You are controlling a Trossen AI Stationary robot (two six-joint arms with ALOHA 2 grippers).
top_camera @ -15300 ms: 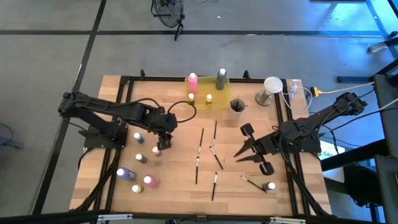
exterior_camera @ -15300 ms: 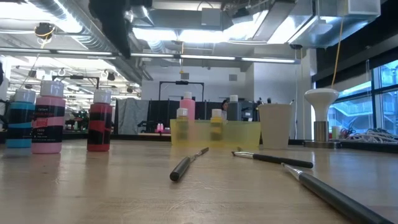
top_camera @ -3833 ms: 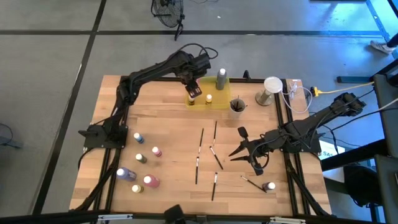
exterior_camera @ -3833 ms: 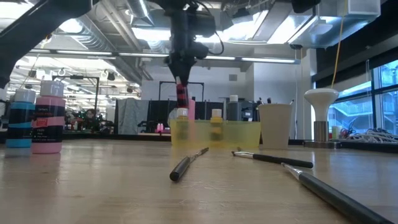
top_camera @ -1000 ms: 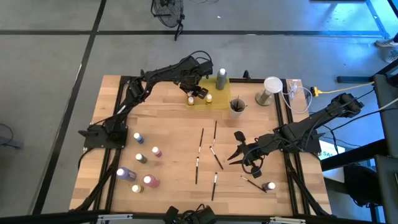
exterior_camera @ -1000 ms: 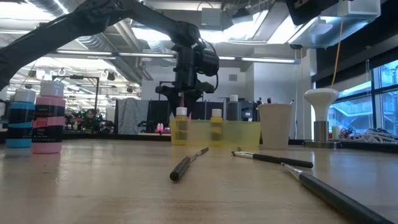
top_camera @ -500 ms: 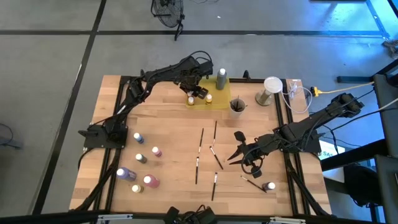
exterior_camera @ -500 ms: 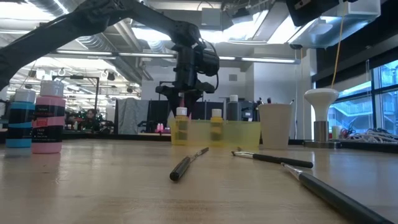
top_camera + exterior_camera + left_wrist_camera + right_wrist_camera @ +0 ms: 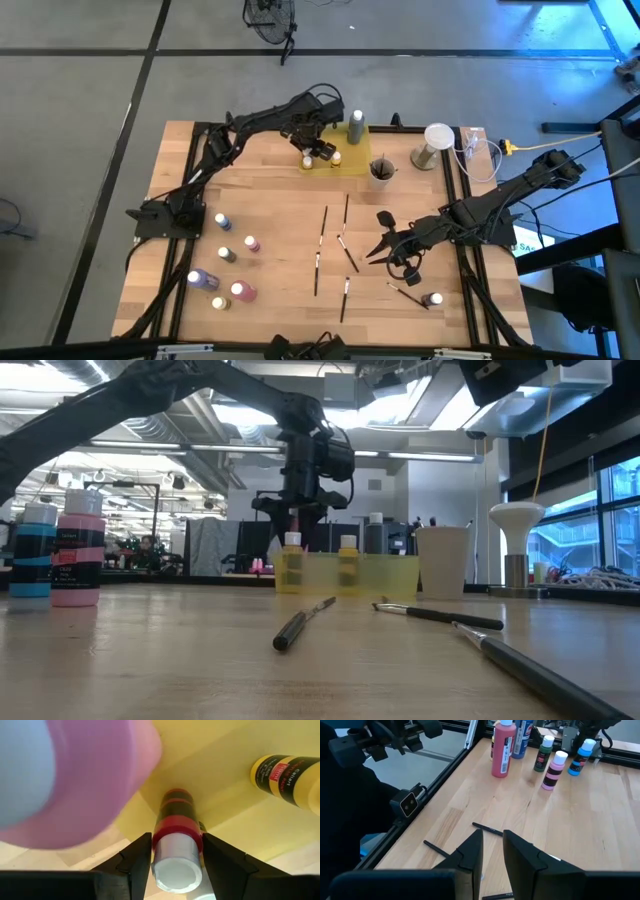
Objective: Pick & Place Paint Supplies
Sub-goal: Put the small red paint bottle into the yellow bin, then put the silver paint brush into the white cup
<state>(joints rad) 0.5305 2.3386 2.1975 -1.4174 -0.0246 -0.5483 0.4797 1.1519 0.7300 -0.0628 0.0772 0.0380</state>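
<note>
Between the left gripper's (image 9: 176, 862) 2 fingers stands a small red-banded paint bottle (image 9: 177, 840), pale cap toward the wrist, jaws closed narrow against its sides, over the yellow tray (image 9: 225, 790). It looks light, rigid and smooth, so I'd pinch mid-body, not the cap. Farther right, the right gripper (image 9: 378, 250) hovers near scattered paintbrushes (image 9: 321, 225), fingers narrowly parted, empty.

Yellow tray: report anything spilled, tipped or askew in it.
Nothing stands out. The red bottle stands upright in the tray, gripped by the left gripper, with the pink bottle and yellow bottle beside it. No spill shows.
</note>
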